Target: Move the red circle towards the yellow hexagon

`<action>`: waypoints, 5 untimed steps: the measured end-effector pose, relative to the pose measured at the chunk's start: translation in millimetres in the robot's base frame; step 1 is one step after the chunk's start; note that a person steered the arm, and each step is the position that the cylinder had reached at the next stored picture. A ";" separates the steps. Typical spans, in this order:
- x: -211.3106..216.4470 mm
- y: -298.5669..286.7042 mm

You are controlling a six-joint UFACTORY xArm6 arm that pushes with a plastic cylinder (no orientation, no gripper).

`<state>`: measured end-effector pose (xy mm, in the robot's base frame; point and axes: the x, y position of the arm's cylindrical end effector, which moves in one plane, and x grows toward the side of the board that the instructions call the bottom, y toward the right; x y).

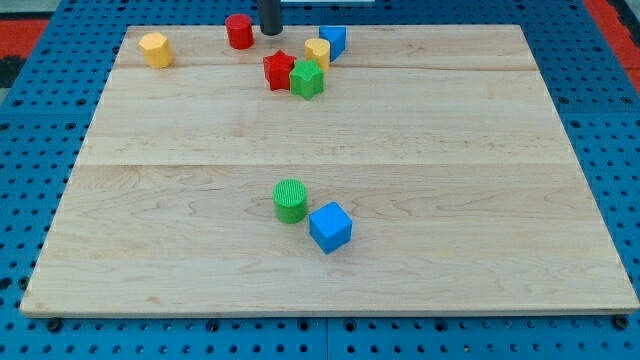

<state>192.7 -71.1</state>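
The red circle (239, 31) is a red cylinder near the view's top edge of the wooden board (480, 200). The yellow hexagon (155, 49) lies to its left, near the board's top left corner, with a bare gap between them. My tip (270, 33) is the lower end of the dark rod, just to the right of the red circle, close to it; I cannot tell if they touch.
A red star (279, 70), a green star (307, 79), a small yellow block (318, 52) and a blue block (333, 41) cluster right of and below my tip. A green cylinder (290, 200) and a blue cube (330, 226) sit lower centre.
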 end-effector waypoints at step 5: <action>0.3 -50.5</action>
